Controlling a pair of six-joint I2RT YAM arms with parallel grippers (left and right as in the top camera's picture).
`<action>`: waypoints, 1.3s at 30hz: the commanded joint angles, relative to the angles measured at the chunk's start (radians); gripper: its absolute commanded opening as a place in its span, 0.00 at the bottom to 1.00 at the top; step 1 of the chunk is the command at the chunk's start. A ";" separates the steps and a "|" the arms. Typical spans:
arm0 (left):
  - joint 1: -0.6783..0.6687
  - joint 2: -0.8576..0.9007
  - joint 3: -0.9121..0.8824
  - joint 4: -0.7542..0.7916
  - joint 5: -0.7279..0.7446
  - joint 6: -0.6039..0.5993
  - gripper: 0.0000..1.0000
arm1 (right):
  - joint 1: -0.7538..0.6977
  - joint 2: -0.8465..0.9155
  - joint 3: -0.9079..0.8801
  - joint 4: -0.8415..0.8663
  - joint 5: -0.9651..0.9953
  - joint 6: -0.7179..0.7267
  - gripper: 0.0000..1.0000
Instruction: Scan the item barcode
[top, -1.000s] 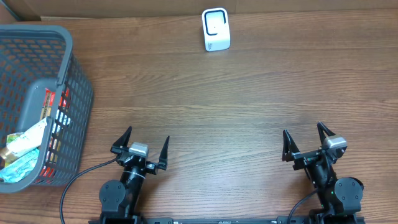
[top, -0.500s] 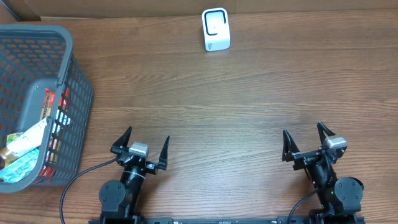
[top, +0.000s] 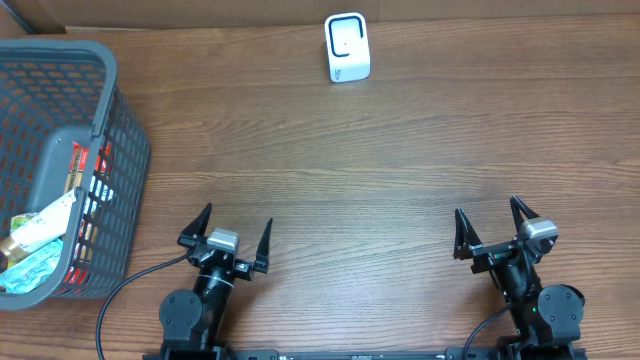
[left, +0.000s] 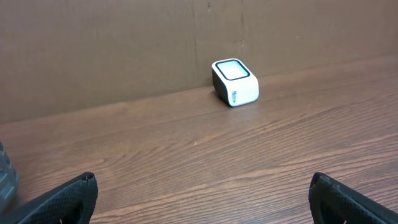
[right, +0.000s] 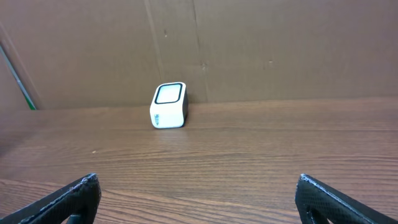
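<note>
left gripper (top: 238, 228) and right gripper (top: 488, 222) both spread wide, holding nothing, well above the tabletop (top: 350, 180). The items (top: 40, 228) are piled in the basket (top: 125, 180) off to the left, scanner (top: 347, 47) way across. Imo reaching into that jumble could snag the mesh or grab two packets

Arms raised; left gripper (top: 239, 215), right gripper (top: 486, 205): fingers spread wide, empty.

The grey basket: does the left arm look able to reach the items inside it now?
Probably yes: the basket is open on top, beside the left end effector, which is open and empty, with only table between.
</note>
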 joint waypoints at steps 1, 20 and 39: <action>0.011 -0.011 -0.006 0.002 0.005 0.008 1.00 | 0.005 -0.012 -0.011 0.005 0.007 0.006 1.00; 0.010 0.023 0.026 0.003 0.234 -0.069 1.00 | 0.005 -0.012 -0.009 0.043 -0.128 0.198 1.00; 0.010 0.729 1.002 -0.646 0.263 -0.043 1.00 | 0.005 0.365 0.603 -0.343 -0.444 0.186 1.00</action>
